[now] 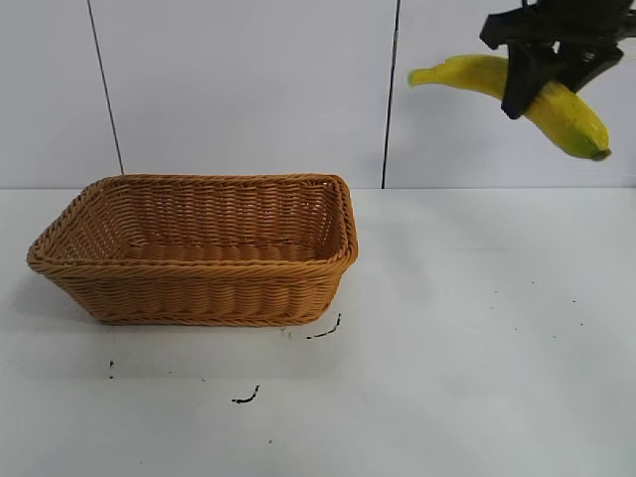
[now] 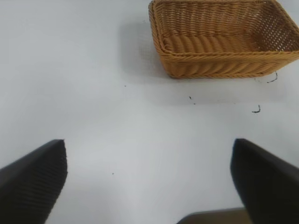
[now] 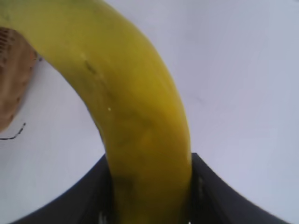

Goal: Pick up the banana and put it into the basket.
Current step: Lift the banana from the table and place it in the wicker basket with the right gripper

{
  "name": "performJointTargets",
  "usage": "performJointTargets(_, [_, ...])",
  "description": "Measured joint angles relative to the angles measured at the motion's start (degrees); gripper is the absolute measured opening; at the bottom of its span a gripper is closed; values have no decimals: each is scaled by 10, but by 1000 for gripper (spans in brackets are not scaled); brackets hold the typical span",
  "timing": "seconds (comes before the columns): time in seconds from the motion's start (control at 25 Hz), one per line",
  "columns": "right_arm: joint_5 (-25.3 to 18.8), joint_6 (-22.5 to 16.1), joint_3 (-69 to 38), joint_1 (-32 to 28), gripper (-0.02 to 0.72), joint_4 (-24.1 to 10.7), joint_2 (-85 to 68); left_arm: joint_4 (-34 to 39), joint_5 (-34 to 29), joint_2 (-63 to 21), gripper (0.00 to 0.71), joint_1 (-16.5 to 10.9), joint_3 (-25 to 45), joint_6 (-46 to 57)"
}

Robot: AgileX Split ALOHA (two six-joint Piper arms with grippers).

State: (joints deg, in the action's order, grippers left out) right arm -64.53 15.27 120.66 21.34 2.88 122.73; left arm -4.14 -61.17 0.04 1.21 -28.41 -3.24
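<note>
My left tool (image 2: 149, 186) hangs idle over the bare table (image 2: 93, 93), its fingers spread wide and holding nothing. From its wrist view the basket (image 2: 219, 58) lies well ahead, so this arm is out of the way and leaves the path to the basket free.

The basket (image 1: 199, 273) sits on the left half of the table (image 1: 477, 328), open side up and with nothing in it, a few dark marks (image 1: 246, 397) on the surface just in front of it.

High at the right, my right tool (image 1: 542, 75) is clamped across the middle of the banana (image 1: 571, 117), which is in the air well above the table and well to the right of the basket. Gripping it near the middle keeps it balanced, I judge. It tilts, dark end lowest. What remains is carrying it left over the rim and letting go.
</note>
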Motion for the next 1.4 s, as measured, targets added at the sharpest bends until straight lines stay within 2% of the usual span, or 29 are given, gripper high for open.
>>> performJointTargets(0.12, [7,34,72,57,297,1,49,0,0,0,690,0,0,0])
performJointTargets(0.24, [50,88,118,109,297,-6,93,0,0,0,690,0,0,0])
performJointTargets(0.4, [109,159,125,156,297,-53,131,0,0,0,690,0,0,0])
performJointTargets(0.48, [136,178,125,169,297,-80,147,0,0,0,690,0,0,0])
performJointTargets(0.72, [185,189,125,174,297,-106,187,0,0,0,690,0,0,0])
performJointTargets(1.4, [203,173,88,164,306,-112,239,-1,0,0,690,0,0,0])
